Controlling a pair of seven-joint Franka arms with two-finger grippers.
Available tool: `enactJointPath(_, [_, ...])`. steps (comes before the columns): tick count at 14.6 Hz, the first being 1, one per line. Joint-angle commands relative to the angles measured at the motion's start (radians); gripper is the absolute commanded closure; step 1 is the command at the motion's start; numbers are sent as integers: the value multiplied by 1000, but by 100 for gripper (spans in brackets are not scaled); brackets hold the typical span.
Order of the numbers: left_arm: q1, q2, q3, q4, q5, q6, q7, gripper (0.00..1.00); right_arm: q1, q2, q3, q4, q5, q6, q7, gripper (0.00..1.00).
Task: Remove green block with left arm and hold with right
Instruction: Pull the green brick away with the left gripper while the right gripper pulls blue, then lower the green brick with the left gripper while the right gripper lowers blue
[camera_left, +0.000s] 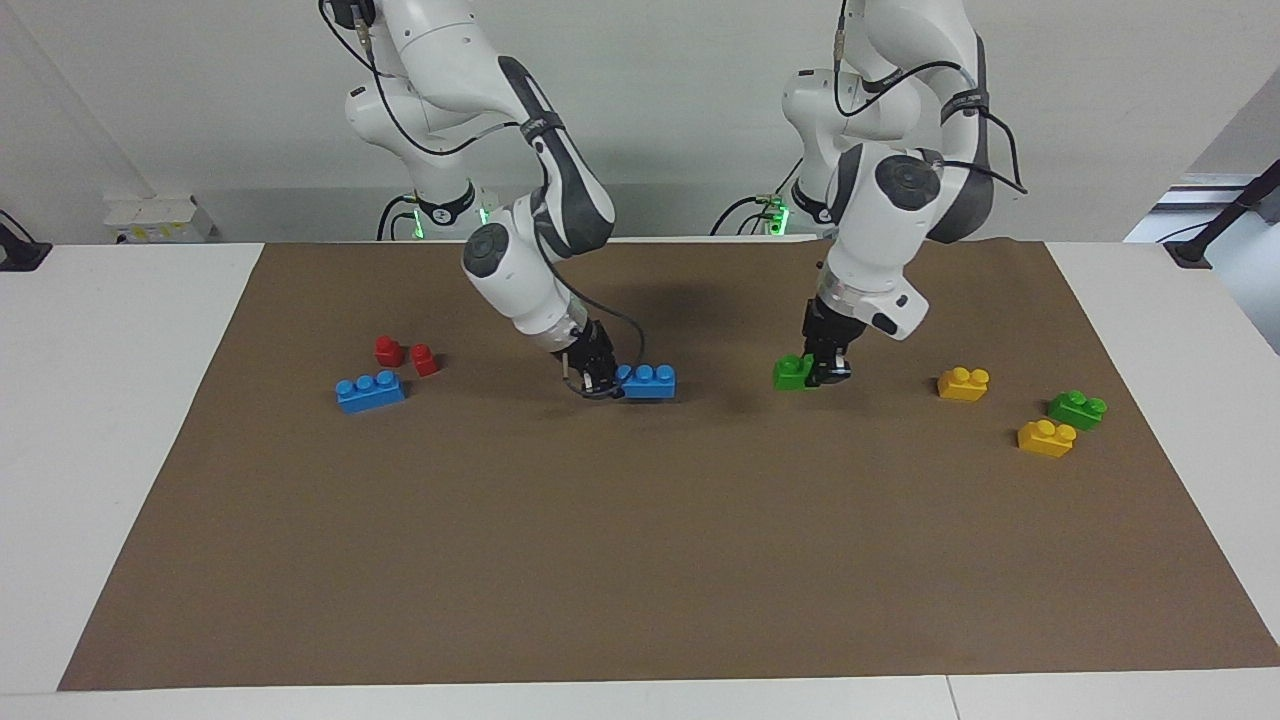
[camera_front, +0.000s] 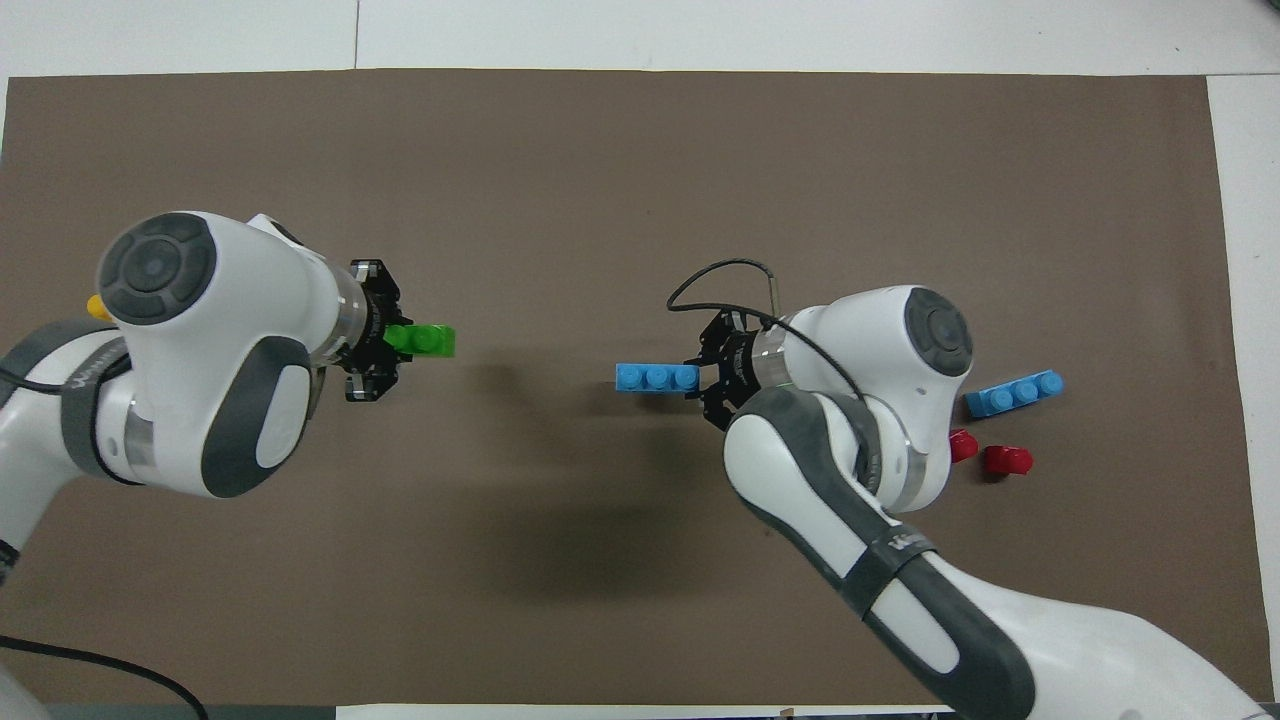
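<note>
left pincer (camera_left: 822, 374) grips the green block (camera_left: 791, 372) over the brown mat (camera_left: 640, 560), well apart from the blue brick (camera_left: 648, 381), which the right pincer (camera_left: 600, 385) clamps by one end.

Glossy plastic is seen in the green block (camera_left: 793, 372) and blue brick (camera_left: 648, 381); the brown mat (camera_left: 640, 560) appears matt.

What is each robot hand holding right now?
Left tool: shut on the green block.
Right tool: shut on the blue block.
</note>
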Motion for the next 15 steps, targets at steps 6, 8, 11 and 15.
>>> enactJointPath(6, [259, 0, -9, -12, 0, 15, 529, 100, -365, -21, 4, 63, -43, -308, -377, 100])
enactJointPath(8, [294, 15, -9, -12, 0, 42, 607, 100, -411, -16, 6, 63, -95, -325, -385, 100])
enactJointPath(11, [331, 60, -9, -2, 0, 93, 689, 100, -468, -8, 6, 48, -138, -323, -437, 100])
enactJointPath(15, [365, 110, -9, 0, 0, 177, 750, 100, -543, 27, 6, 48, -166, -314, -538, 100])
